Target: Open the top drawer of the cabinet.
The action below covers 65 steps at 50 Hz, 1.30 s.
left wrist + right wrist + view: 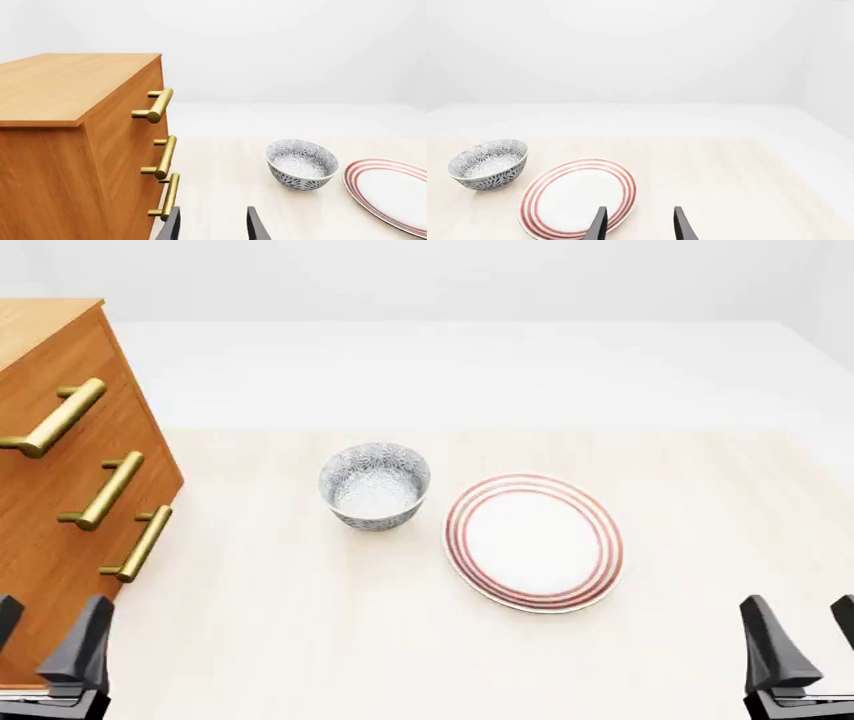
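The cabinet [54, 490] stands at the table's [334, 640] left edge, its three drawers flush and shut; the top drawer [94, 370], uppermost of the three, carries a brass handle [54, 418] facing the table's middle. The left gripper [47, 645] hangs near the front-left corner, just beside the cabinet's lower front, fingers spread and holding nothing; the right gripper [801, 640] hangs near the front-right corner, likewise spread and bare. A patterned bowl [375, 486] sits mid-table just beside a red-ringed plate [534, 542], both well apart from either gripper.
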### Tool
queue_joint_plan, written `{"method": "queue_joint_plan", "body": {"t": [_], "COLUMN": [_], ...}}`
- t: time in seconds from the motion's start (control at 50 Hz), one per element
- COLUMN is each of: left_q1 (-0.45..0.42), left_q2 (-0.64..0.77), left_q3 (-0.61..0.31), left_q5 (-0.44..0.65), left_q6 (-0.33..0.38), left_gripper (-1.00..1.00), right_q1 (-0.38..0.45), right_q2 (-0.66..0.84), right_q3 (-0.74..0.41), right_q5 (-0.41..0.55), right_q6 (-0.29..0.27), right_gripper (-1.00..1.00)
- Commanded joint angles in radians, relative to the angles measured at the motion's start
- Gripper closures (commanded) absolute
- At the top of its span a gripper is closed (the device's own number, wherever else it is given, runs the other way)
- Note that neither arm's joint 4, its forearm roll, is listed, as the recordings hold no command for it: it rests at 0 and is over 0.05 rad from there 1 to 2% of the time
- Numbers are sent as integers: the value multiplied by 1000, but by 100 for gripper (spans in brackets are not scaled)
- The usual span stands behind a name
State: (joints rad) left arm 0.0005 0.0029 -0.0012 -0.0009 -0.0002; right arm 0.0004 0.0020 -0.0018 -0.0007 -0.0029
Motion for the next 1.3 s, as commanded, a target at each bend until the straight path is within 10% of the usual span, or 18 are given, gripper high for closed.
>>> {"method": "queue_joint_plan", "body": {"t": [0.02,0.38,1.3], "left_q1": [0,-11,-81], "left_q2": [8,9,303], "left_q3": [-3,-8,-173], "left_q5": [-2,-1,-55], "left_q6": [4,45,558], "left_gripper": [-100,-100,-100], "right_q1": [-2,-1,0], "right_q2": [8,3,3], "right_q3": [-2,-2,-2], "right_q5": [0,3,3], "right_q6": [15,10,10], "right_gripper": [-100,-100,-100]}}
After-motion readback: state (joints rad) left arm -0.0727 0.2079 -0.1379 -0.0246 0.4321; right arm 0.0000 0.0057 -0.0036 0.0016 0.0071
